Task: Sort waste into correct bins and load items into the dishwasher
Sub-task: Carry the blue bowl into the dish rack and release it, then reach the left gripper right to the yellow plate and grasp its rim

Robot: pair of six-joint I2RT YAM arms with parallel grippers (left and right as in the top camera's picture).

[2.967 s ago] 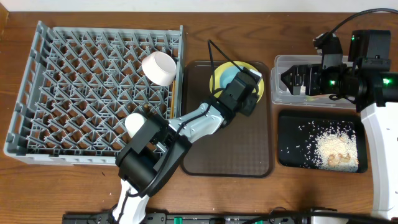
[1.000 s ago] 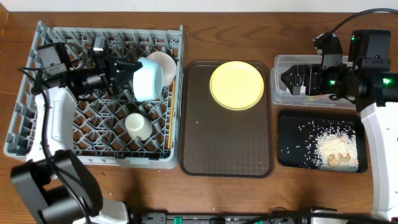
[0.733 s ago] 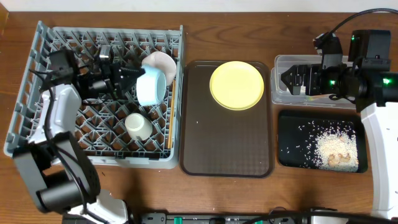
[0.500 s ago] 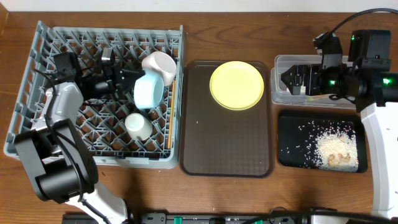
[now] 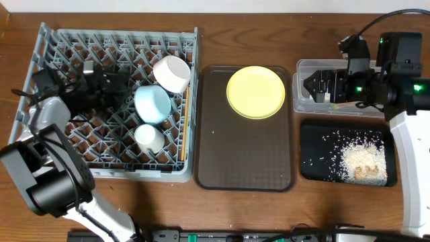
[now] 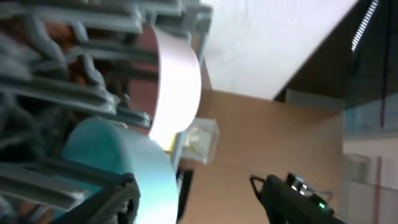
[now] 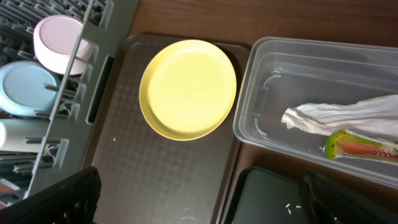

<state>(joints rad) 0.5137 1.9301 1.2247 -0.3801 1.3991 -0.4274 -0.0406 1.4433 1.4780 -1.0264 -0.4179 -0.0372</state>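
1. One item is left outside the rack, by my reckoning: the yellow plate (image 5: 255, 92), lying flat on the far half of the brown serving tray (image 5: 243, 161).
2. I judge it stiff, light and smooth (likely plastic, so little risk of breaking). It lies flush on the tray, though, with scant room for a finger beneath. I would pinch its raised rim at the edge nearest the tray's middle, and I expect some slip.
3. Right gripper (image 5: 310, 85) hovers over the clear tub (image 7: 292, 74), which sits just off the tray's right side at the far end. Its fingers stand wide apart with nothing between them.
4. Left gripper (image 5: 115, 91) is down among the pegs of the grey dish rack (image 5: 101, 40), which butts against the tray's left side. Its wrist view shows one dark finger, close by the blue bowl (image 5: 152, 104), and the jaws are apart.
5. Contents:
   - The rack holds the blue bowl, the white bowl (image 5: 171, 73) and a small white cup (image 5: 148, 137), all in the columns nearest the tray.
   - The clear tub holds a crumpled napkin (image 7: 336, 115) and a green-and-yellow wrapper (image 7: 362, 149).
   - The black tray (image 5: 316, 168), also off the brown tray's right side but at the near end, holds scattered rice scraps (image 5: 359, 161).
   - The brown tray carries only the plate.
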